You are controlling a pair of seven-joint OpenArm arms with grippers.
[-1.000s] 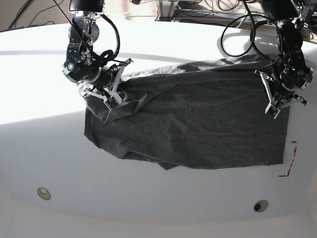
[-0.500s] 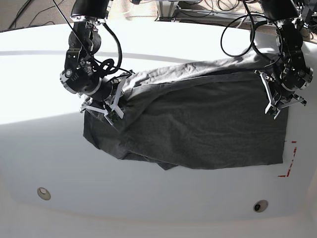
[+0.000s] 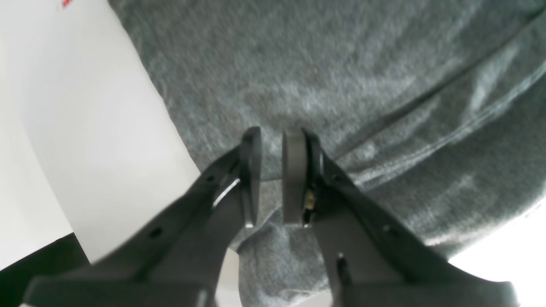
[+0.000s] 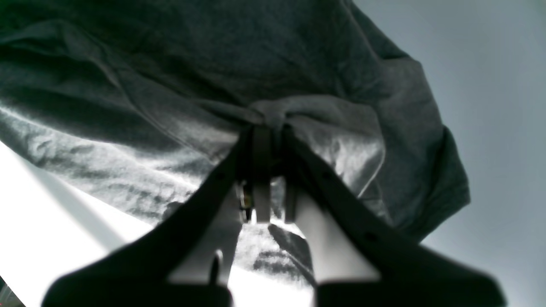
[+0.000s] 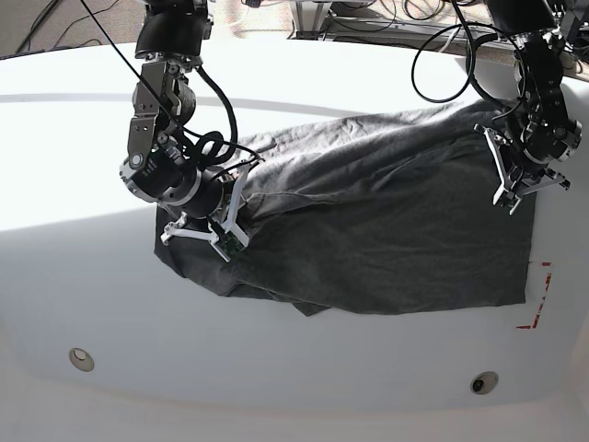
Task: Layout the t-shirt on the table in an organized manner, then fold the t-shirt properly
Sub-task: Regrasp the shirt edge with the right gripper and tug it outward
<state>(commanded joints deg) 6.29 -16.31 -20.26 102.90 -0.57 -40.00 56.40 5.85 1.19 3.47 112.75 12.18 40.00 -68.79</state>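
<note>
Since a second ago the right gripper [image 5: 213, 230], on the left of the base view, has travelled toward the near side and a little rightward, dragging the bunched left end of the t-shirt [image 5: 386, 230] with it. The cloth that lay rumpled at the far left corner is now pulled inward over the body of the shirt, so the far edge runs as a long diagonal fold from that gripper up to the far right. The near hem and the right edge look unmoved.

In the right wrist view the right gripper [image 4: 273, 170] has its fingers [image 4: 261, 170] pressed together on a gathered ridge of the t-shirt [image 4: 170, 76], which fans out from the pinch.

The left gripper [image 5: 523, 180], at the far right corner of the shirt, has stayed in place. In the left wrist view the left gripper [image 3: 273, 179] has its fingers [image 3: 294, 179] a narrow gap apart, with the edge of the t-shirt [image 3: 320, 64] passing between them; whether the cloth is truly clamped cannot be told.

The shirt lies spread across the middle of the white desk [image 5: 83, 267]. A red tape mark [image 5: 538, 295] sits just right of the shirt's near right corner, apart from it. Two round grommet holes [image 5: 81, 359] lie along the near edge, well clear of the cloth.
</note>
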